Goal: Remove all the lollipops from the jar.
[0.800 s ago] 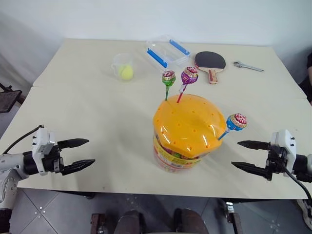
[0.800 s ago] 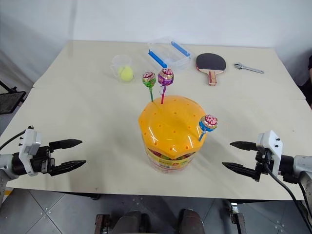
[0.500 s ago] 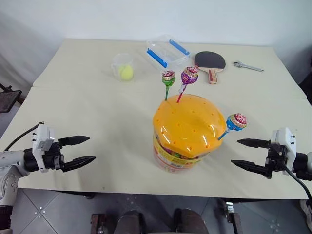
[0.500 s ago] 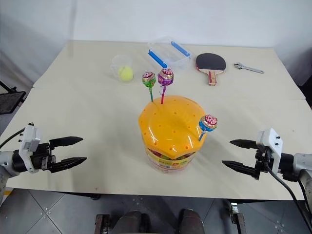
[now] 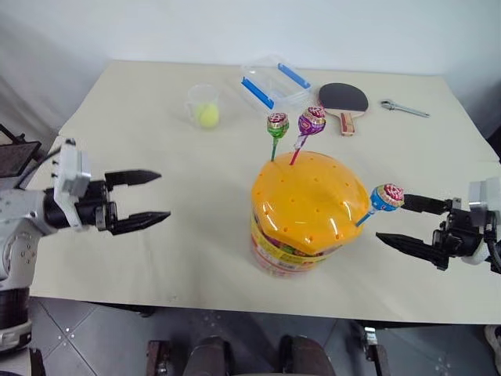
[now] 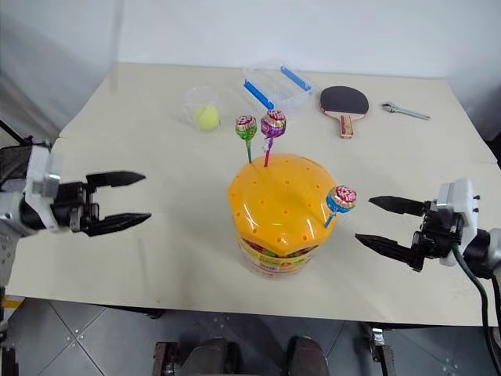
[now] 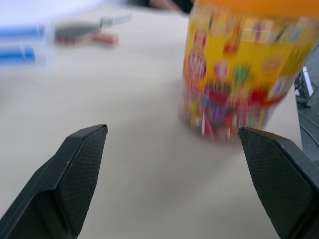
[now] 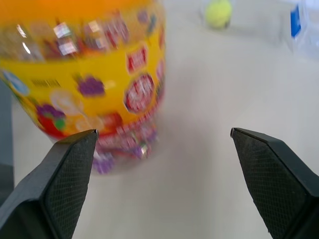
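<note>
Left pincer (image 5: 145,200) was spread wide, empty, over the desk's (image 5: 156,141) left edge. Jar (image 5: 307,215) stood near the front edge, three lollipops (image 5: 276,125) in its lid. Right pincer (image 5: 411,223) gaped beside the blue-stick lollipop (image 5: 387,196); best pinch its stick and pull along it. Wrist views showed the jar's label.

Beige table (image 5: 141,149), candy jar (image 5: 305,215) near its front edge, far side lined with cup (image 5: 202,102), clip-lid box (image 5: 274,82), paddle (image 5: 344,100), wrench (image 5: 405,108)
</note>
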Action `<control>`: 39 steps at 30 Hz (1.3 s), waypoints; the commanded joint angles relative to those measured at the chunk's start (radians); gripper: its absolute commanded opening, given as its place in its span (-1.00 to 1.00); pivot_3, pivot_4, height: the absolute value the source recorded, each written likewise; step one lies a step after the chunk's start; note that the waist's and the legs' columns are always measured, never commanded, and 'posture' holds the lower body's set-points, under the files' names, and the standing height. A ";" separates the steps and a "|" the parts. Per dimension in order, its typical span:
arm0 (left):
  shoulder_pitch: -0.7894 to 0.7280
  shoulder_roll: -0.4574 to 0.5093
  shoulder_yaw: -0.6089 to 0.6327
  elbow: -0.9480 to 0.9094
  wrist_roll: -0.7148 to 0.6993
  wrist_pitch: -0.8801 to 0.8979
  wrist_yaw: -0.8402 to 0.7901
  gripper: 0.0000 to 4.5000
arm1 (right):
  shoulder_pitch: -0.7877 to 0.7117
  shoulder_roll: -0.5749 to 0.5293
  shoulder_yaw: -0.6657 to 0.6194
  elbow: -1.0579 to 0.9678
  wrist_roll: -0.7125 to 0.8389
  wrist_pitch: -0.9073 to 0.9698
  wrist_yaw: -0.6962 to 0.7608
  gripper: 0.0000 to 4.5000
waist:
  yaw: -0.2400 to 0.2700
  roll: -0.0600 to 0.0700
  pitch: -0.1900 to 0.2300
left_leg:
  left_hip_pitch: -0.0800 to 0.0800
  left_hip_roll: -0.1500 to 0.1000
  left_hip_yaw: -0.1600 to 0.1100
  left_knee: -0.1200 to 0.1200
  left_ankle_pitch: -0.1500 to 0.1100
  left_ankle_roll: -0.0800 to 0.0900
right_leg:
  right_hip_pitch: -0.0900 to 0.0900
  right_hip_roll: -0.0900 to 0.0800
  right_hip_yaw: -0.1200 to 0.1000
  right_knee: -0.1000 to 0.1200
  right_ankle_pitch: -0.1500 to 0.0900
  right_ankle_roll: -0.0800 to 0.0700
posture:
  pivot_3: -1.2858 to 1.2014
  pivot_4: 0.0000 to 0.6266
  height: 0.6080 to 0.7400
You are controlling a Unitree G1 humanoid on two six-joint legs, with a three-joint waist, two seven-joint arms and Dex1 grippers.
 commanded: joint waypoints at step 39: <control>-0.780 -0.532 -0.316 0.592 0.131 -0.155 -0.326 -0.17 | 0.146 0.050 -0.285 -0.374 0.250 0.020 -0.170 1.00 | 0.014 -0.009 0.005 | -0.013 -0.001 0.001 0.010 0.000 0.001 | -0.013 0.000 0.001 0.009 0.000 0.000 | 0.03 -0.52 1.00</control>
